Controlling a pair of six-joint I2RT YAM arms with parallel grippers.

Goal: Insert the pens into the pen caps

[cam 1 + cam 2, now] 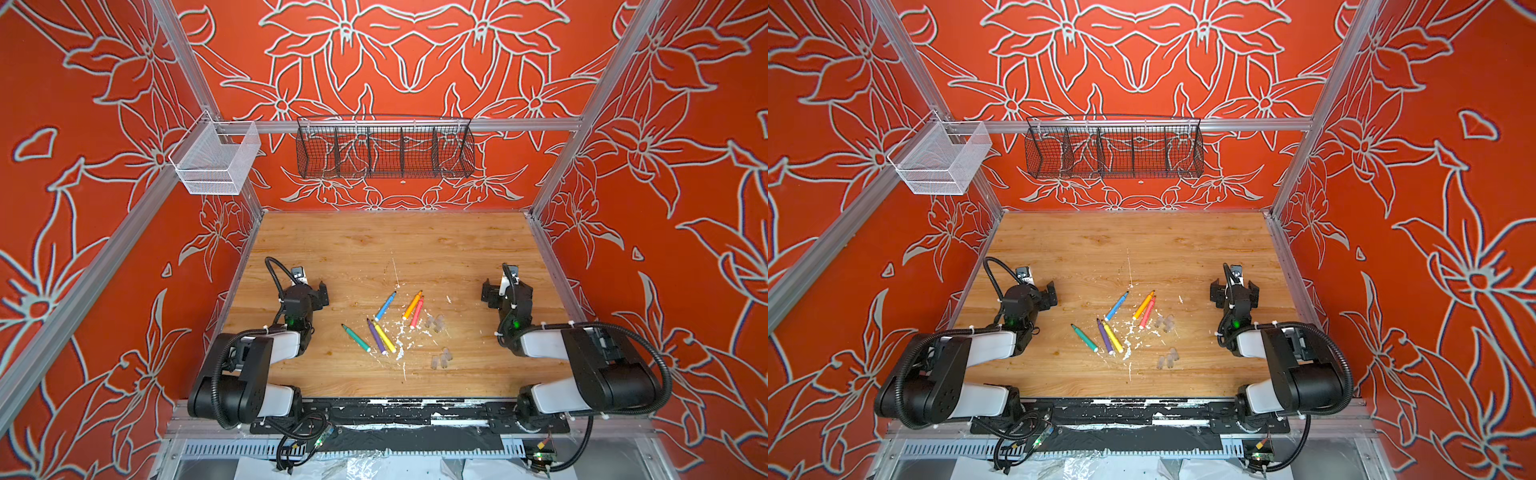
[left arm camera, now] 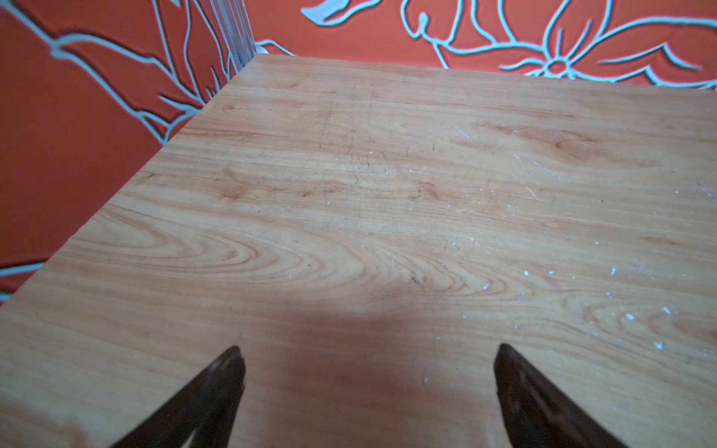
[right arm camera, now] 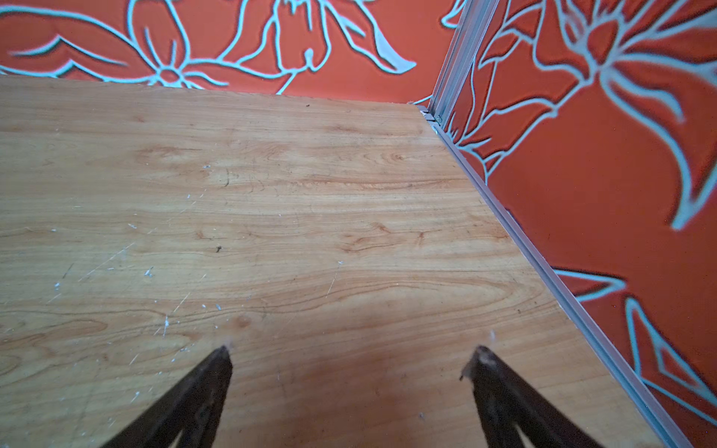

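Pens [image 1: 384, 336] are lying uncapped mid-worktop [image 1: 374, 249]. Left gripper [image 2: 368, 353] is sitting well left of them, fingers spread, gripping nothing. Caps [image 1: 434, 324] are clustering just right of the pens. Right gripper [image 3: 353, 351] is sitting farther right, fingers likewise spread and empty.

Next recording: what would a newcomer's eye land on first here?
Loud red floral walls surround everything. At the middle of the wooden table, six bright pens lie scattered among white flecks, clear caps just to their right. The left claw and right claw hang open at either side, holding nothing.
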